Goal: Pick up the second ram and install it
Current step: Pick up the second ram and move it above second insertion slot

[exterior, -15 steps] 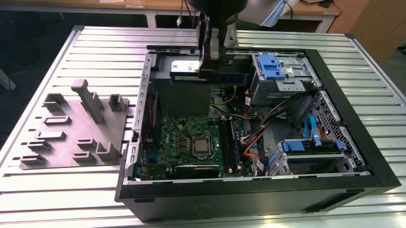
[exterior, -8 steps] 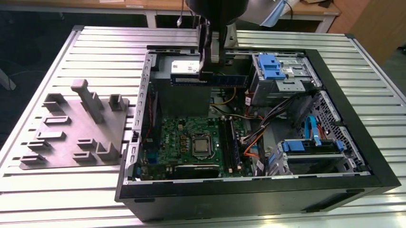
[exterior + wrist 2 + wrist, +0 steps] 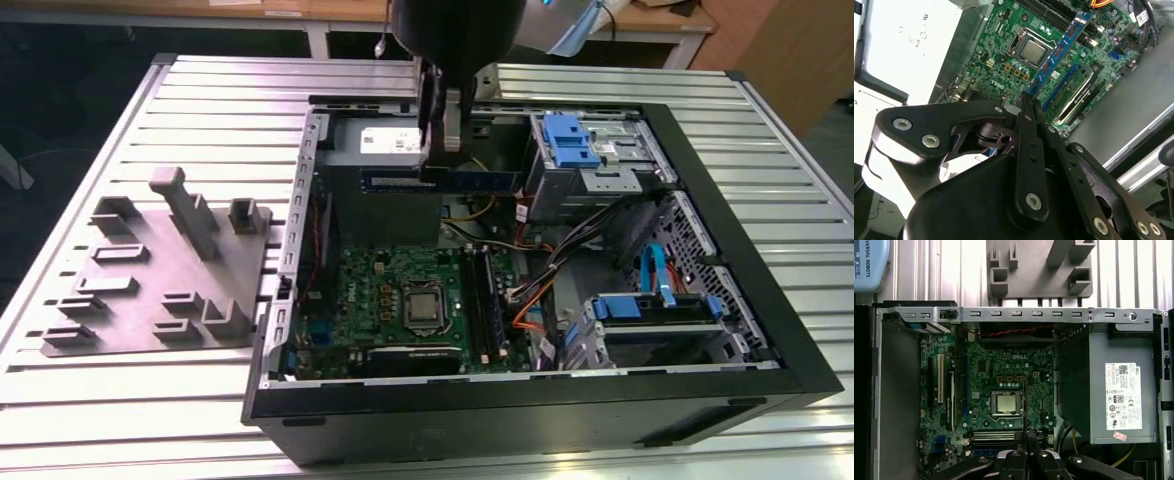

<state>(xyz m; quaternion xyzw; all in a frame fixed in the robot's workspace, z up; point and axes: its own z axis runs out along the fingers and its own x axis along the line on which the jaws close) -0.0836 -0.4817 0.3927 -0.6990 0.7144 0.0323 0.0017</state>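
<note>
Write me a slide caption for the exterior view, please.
End effector grips the second ram horizontally above the motherboard in the open computer case.

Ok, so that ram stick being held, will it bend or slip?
Probably stiff: the second ram juts straight from the end effector without sagging. Likely light, being a thin board. It may be fragile, though, since small chips sit exposed along its face.
</note>
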